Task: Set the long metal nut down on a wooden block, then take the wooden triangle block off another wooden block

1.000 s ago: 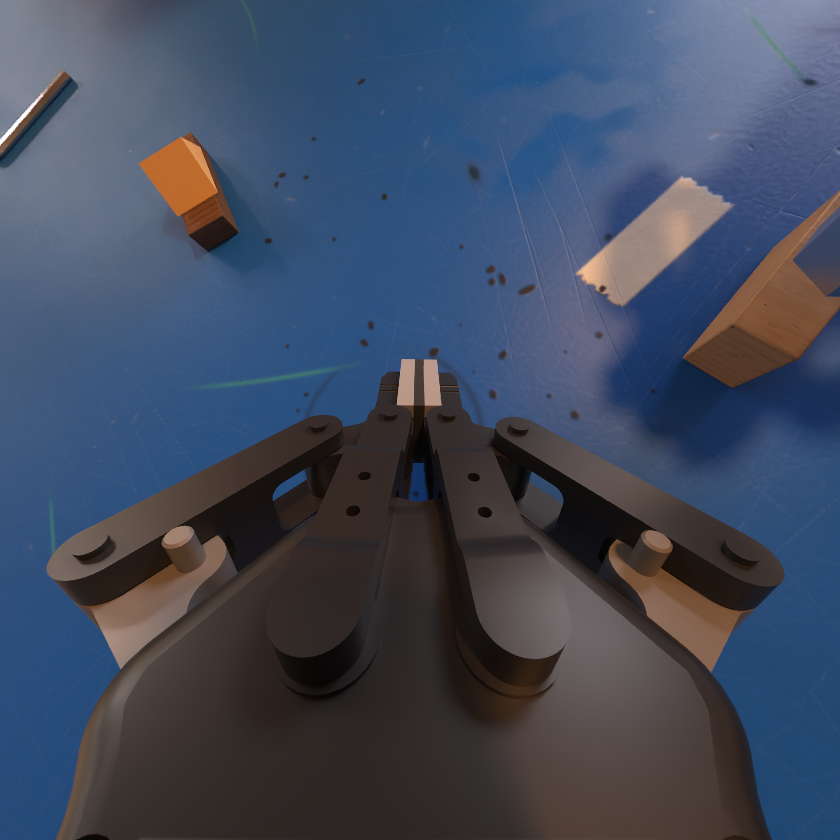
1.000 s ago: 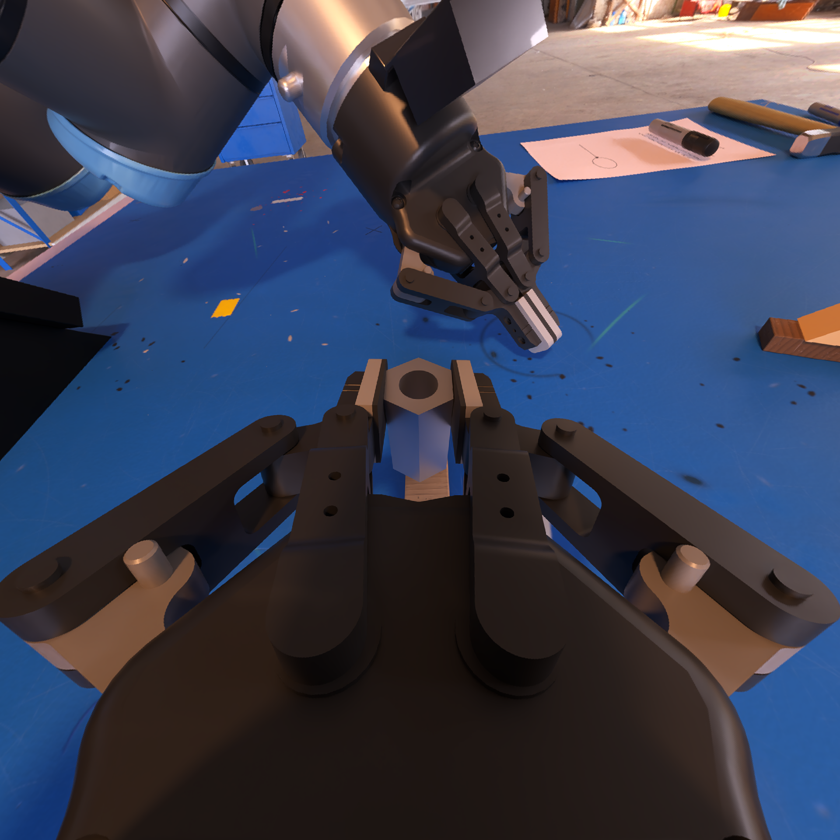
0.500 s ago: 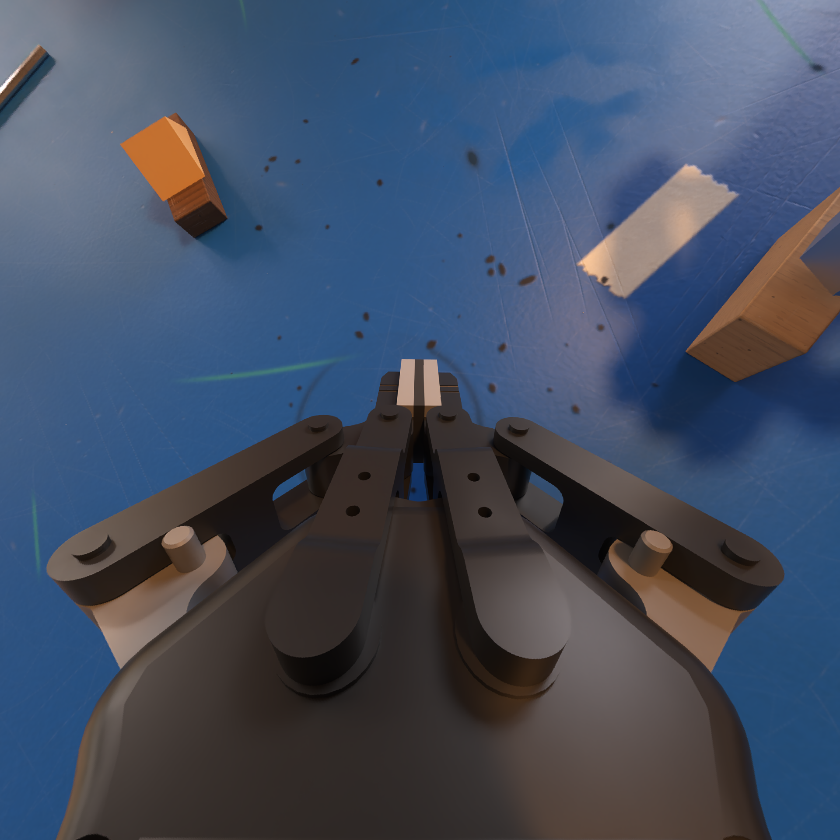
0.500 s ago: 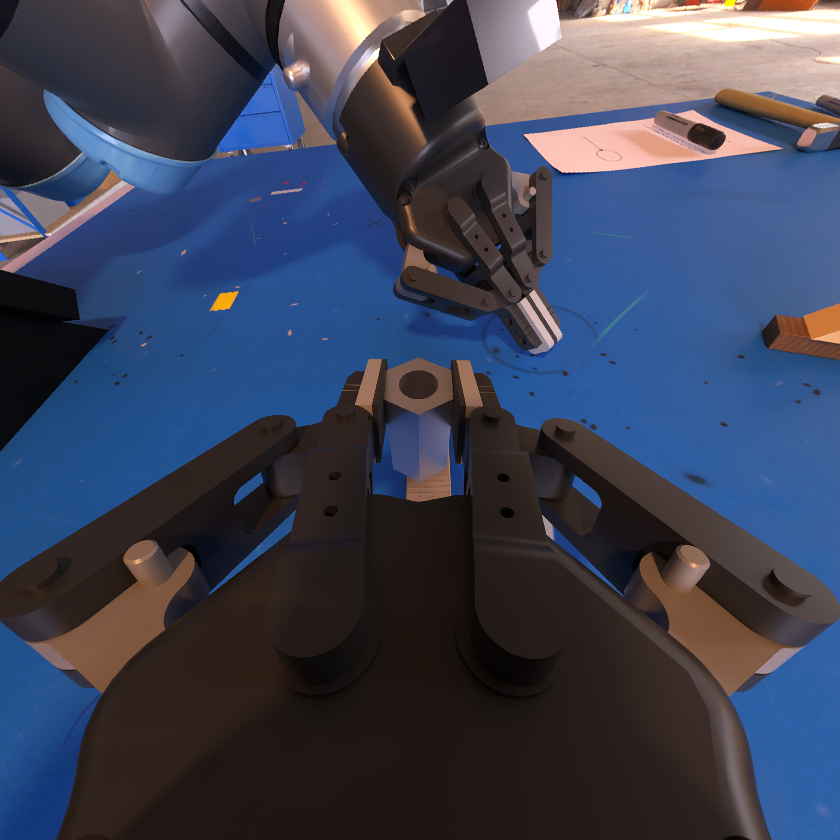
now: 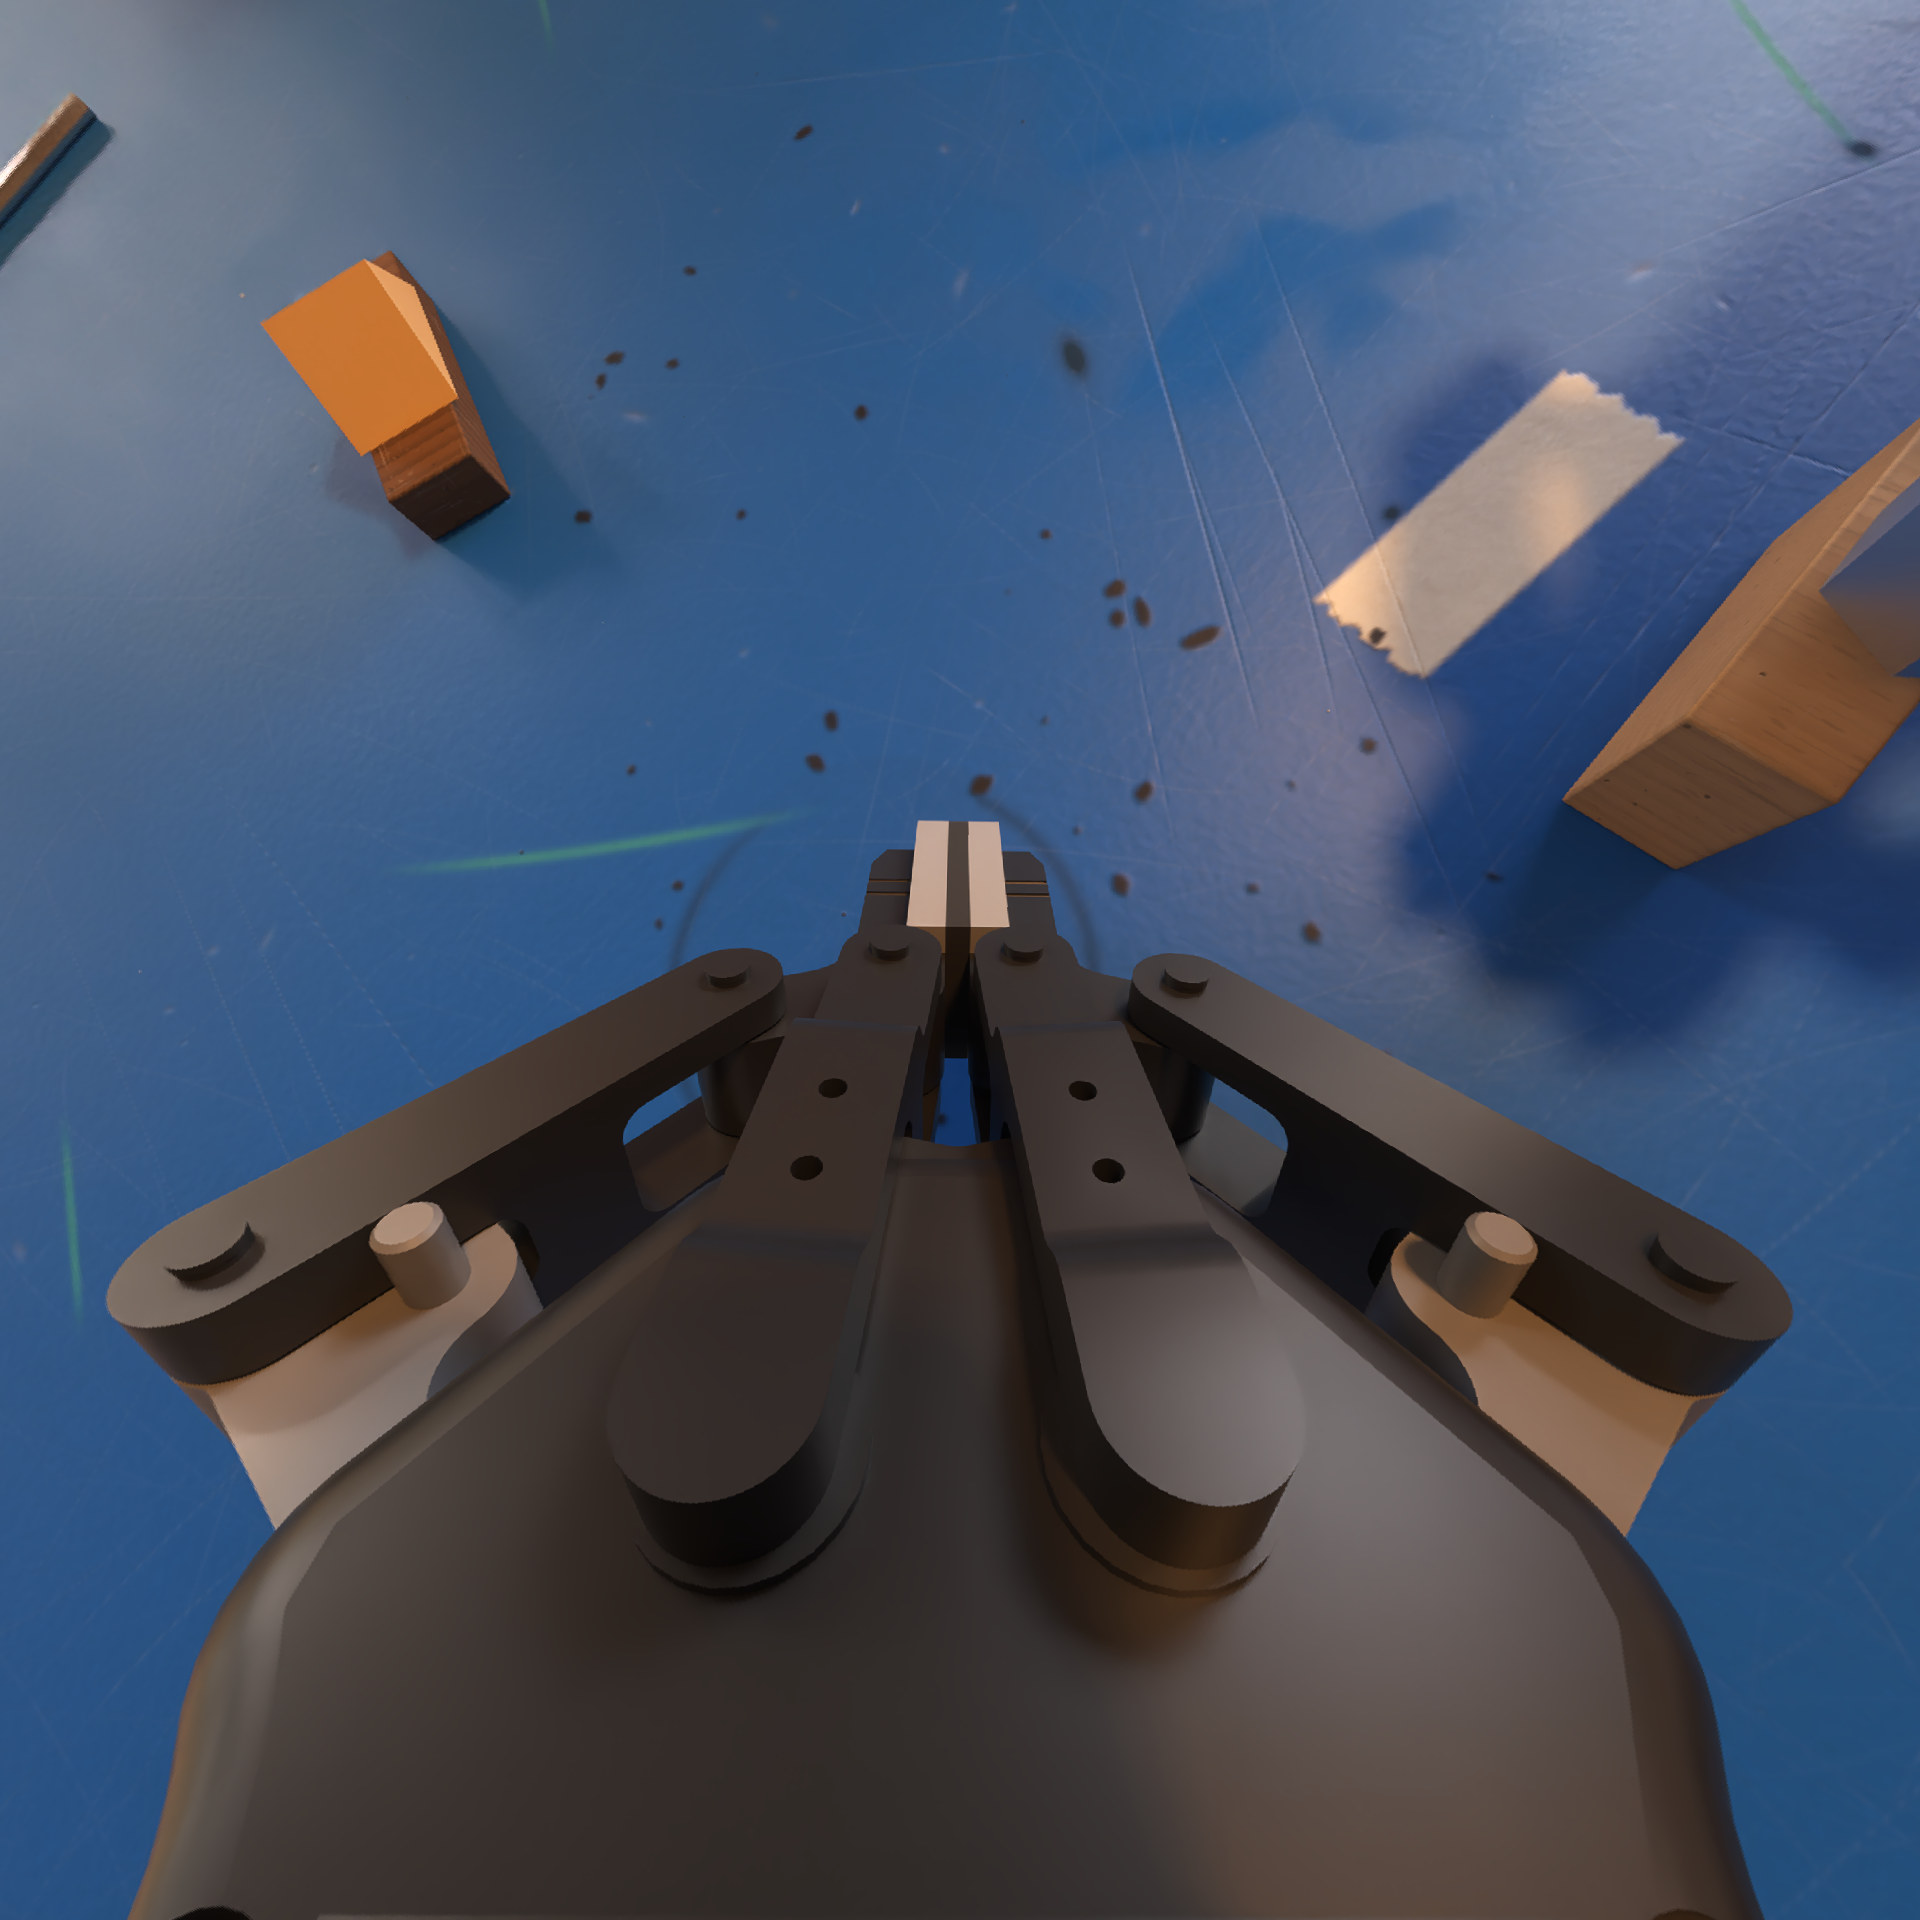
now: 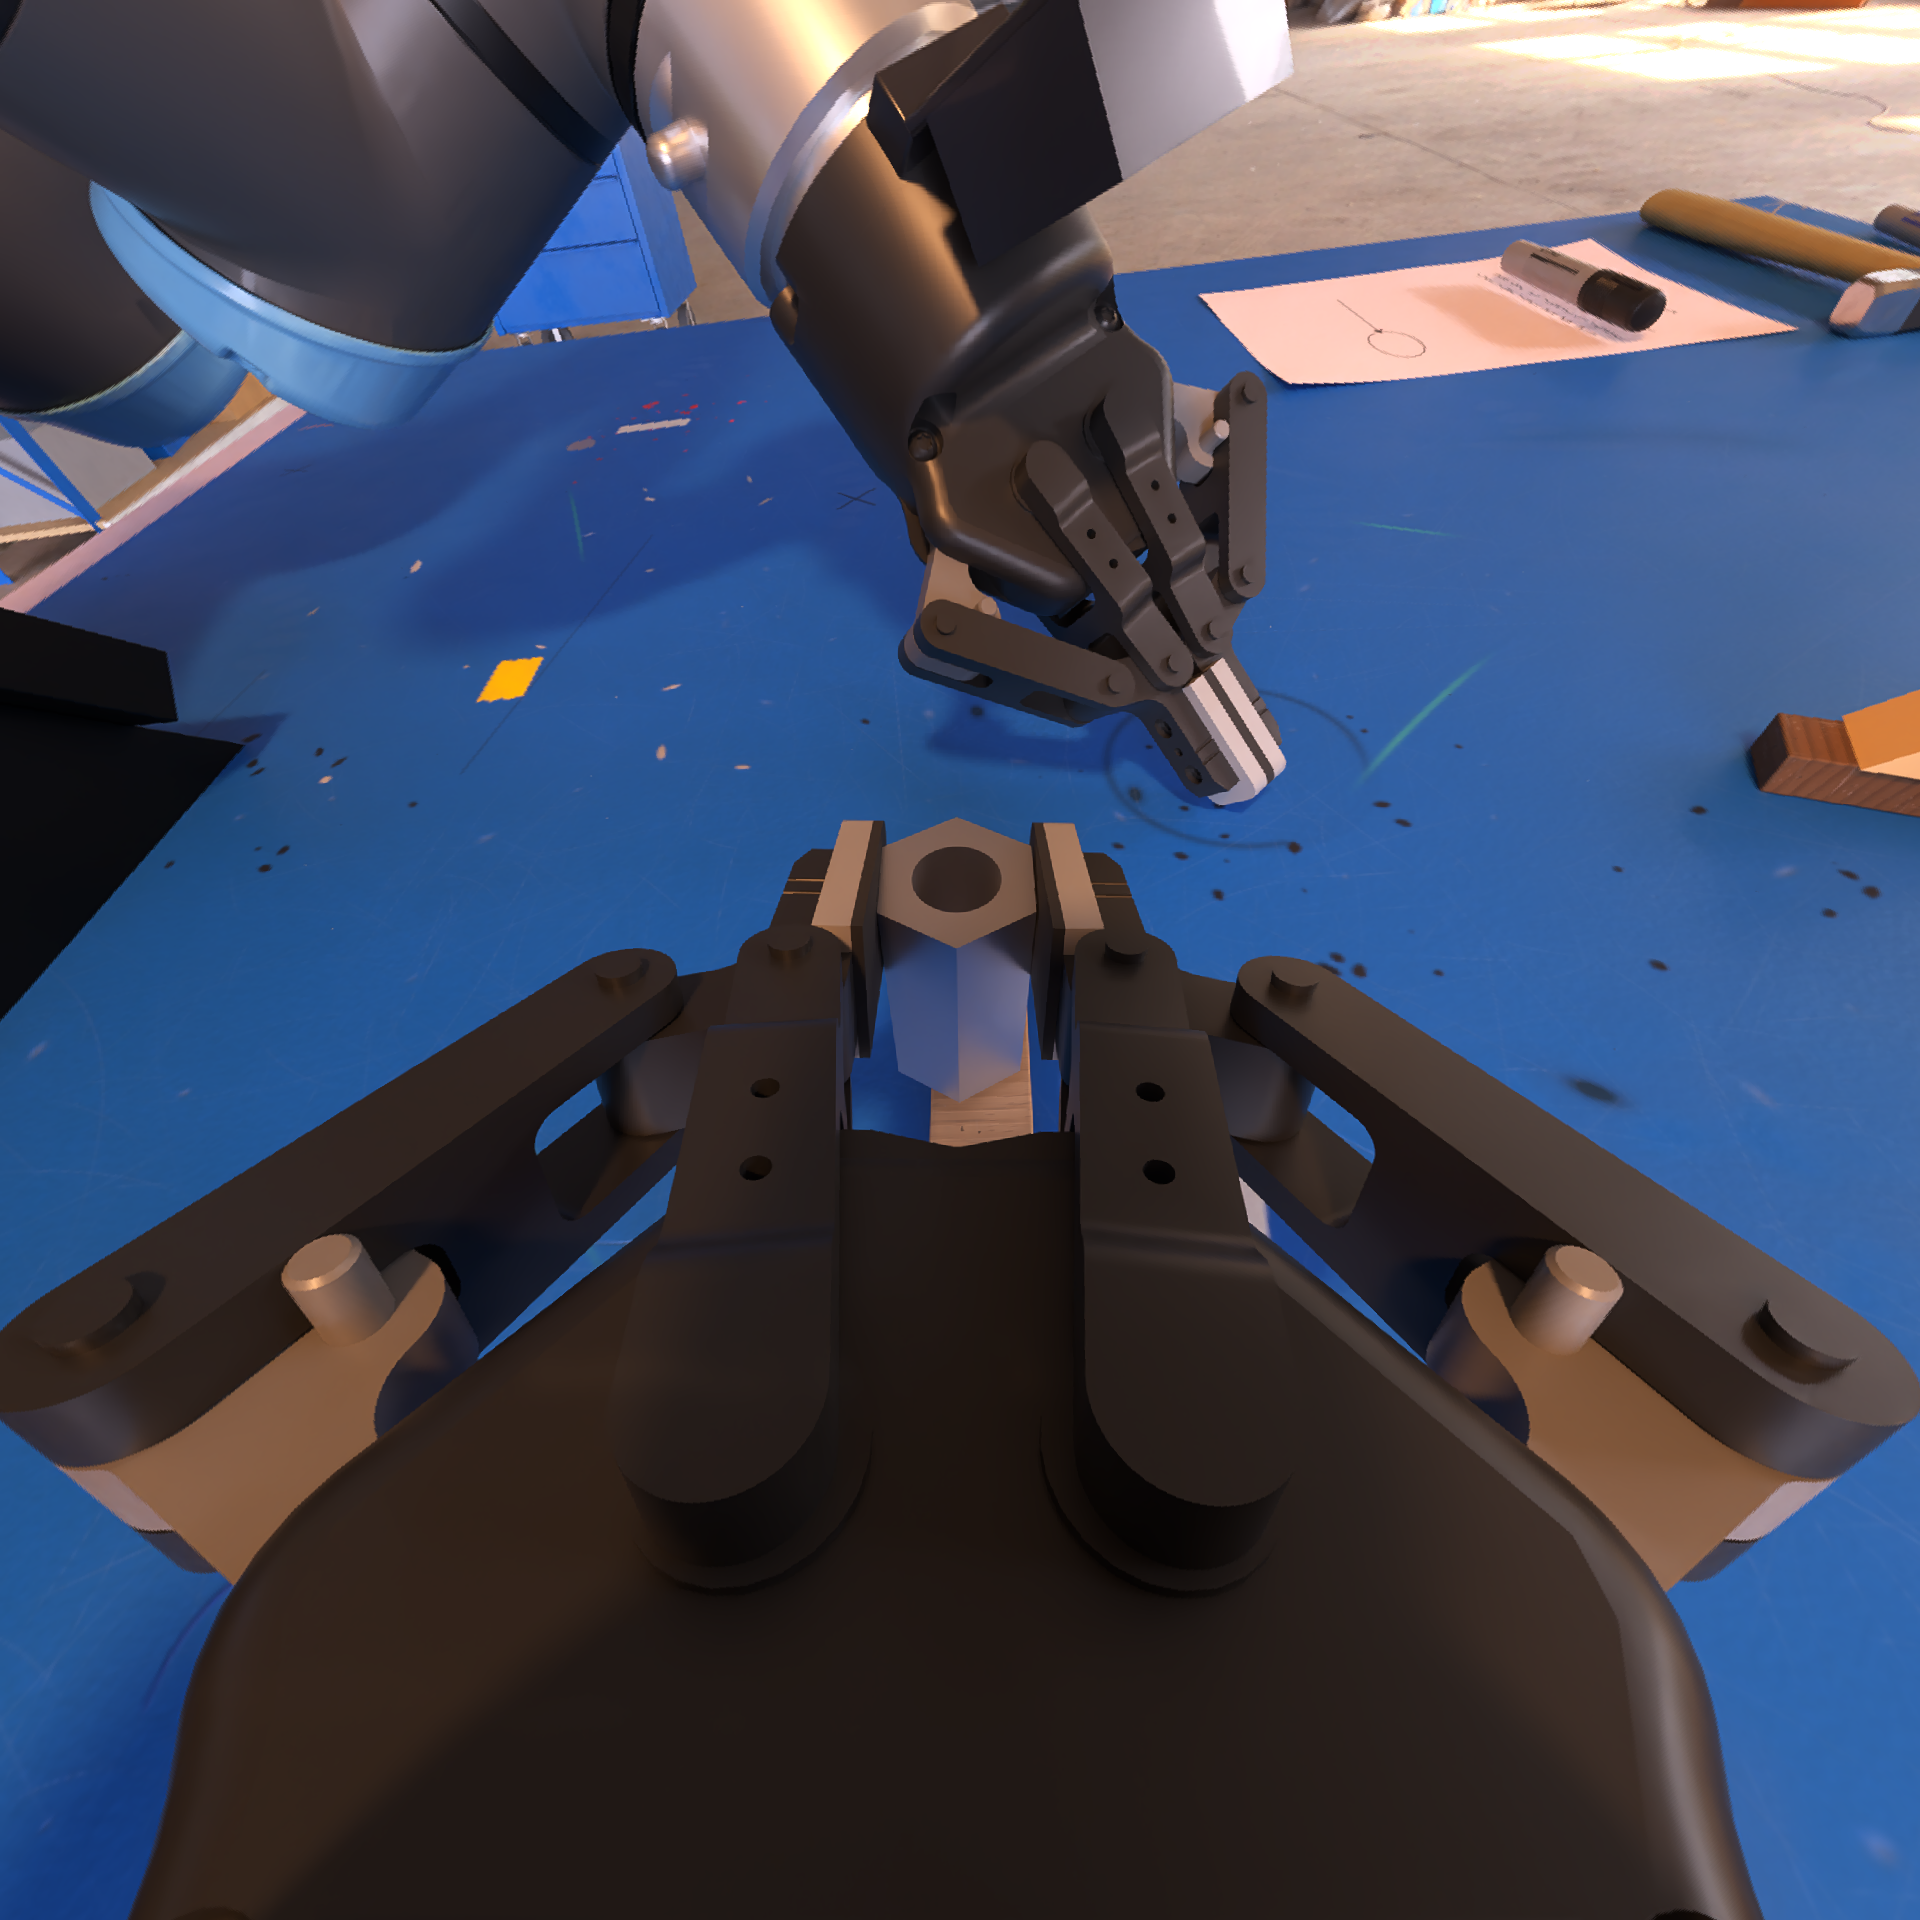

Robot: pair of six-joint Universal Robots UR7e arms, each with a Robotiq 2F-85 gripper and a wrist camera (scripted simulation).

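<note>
Right wrist view: the right pincer (image 6: 956, 883) was clamped on the long metal nut (image 6: 956, 940), one pale pad against each of two opposite flats, the bore end facing the camera. The nut stood upright, and directly beneath it a sliver of a light wooden block (image 6: 979, 1117) showed between the fingers — whether the nut touched it cannot be told. Farther off, the left pincer (image 6: 1231, 743) hovered low over the blue desk (image 6: 416, 935), its pads pressed together and holding nothing. At the right edge lay the wooden triangle block (image 6: 1886, 732) on a dark wooden block (image 6: 1813, 774). At the far right, a sheet of paper (image 6: 1455, 322) carried a marker (image 6: 1584, 286), with a wooden-handled tool (image 6: 1766, 234) just beyond.

Left wrist view: the left pincer (image 5: 958, 873) appeared with its pads together over the speckled desk (image 5: 727, 623). To the far left sat the orange wooden triangle block (image 5: 364, 353), resting on the dark wooden block (image 5: 442, 478). At the right edge the light wooden block (image 5: 1756, 707) lay near a strip of tape (image 5: 1496, 520) — the grey nut (image 5: 1870, 603) stood on or just above it, partly out of view. A metal rod (image 5: 42, 156) crossed the far-left corner.
</note>
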